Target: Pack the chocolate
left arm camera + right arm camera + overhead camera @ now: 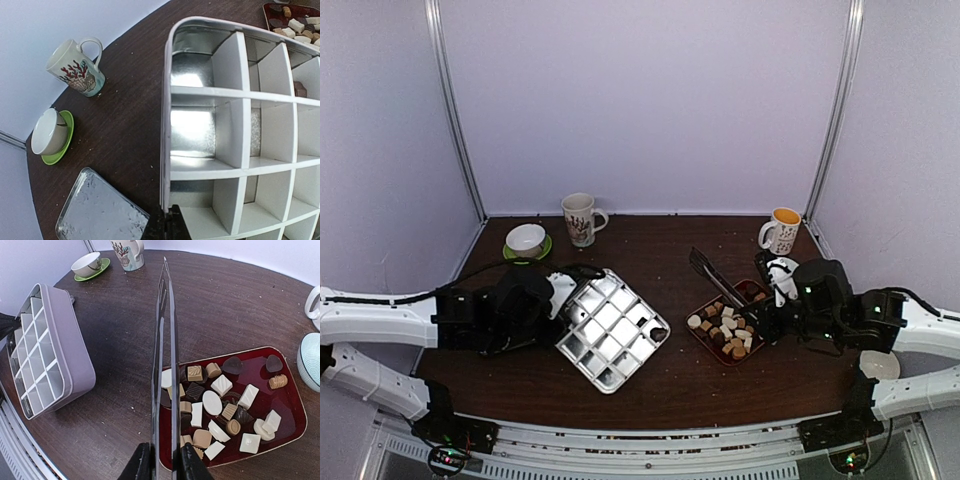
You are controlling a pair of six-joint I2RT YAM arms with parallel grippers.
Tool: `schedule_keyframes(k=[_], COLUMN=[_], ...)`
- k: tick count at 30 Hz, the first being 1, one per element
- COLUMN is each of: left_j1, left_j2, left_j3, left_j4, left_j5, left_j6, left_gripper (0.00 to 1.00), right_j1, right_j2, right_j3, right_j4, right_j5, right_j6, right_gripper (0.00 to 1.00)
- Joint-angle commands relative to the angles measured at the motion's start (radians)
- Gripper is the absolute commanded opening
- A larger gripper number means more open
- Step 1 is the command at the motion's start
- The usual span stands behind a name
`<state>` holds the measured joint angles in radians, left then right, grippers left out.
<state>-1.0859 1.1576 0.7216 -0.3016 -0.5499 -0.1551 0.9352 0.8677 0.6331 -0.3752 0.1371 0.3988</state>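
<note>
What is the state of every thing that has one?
left gripper: shut on box rim
right gripper: shut on tongs
tongs: squeezed closed, empty
box: open, one chocolate inside
lid: off, on table
tray: holds many chocolates
coral mug: upright
far-right mug: upright
bowl: upright on saucer

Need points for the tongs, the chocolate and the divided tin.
tongs (157, 390), right wrist view, on the left blade, partway along.
chocolate (212, 402), right wrist view, on the white oval piece mid-pile.
divided tin (232, 132), left wrist view, on a white divider wall.
</note>
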Motion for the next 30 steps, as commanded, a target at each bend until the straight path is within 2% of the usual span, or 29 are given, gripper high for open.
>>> schedule_keyframes(k=[1,7,13,16,21,27,30], left_j1=[-0.002,0.075,0.192,0.199,0.199,0.198,0.198], left_j2=[0.014,0.051,0.193,0.263,0.344,0.342,0.331], left_j3=[0.020,0.020,0.112,0.165,0.196,0.164,0.153], left_j4=[0.078,0.062,-0.050,-0.091,-0.056,0.006,0.016], left_j5=[0.001,0.191,0.381,0.403,0.433,0.408,0.392], left_j6=[-0.058,-0.246,-0.483,-0.566,-0.648,-0.698,-0.702], left_gripper=[0.00,0.00,0.00,0.00,0.00,0.00,0.05], right_j1=[-0.005,-0.008,-0.017,-0.019,-0.024,-0.028,-0.032], right_j2=[-0.027,-0.050,-0.063,-0.067,-0.061,-0.065,-0.069], right_j3=[0.033,0.034,0.044,0.047,0.061,0.065,0.056], right_j4=[-0.021,-0.058,-0.111,-0.135,-0.187,-0.245,-0.246], right_j5=[0.003,0.002,0.015,0.020,0.006,-0.013,-0.019], right_j6=[-0.002,0.006,0.026,0.041,0.070,0.097,0.105], right_gripper=[0.22,0.22,0.22,0.21,0.21,0.22,0.23])
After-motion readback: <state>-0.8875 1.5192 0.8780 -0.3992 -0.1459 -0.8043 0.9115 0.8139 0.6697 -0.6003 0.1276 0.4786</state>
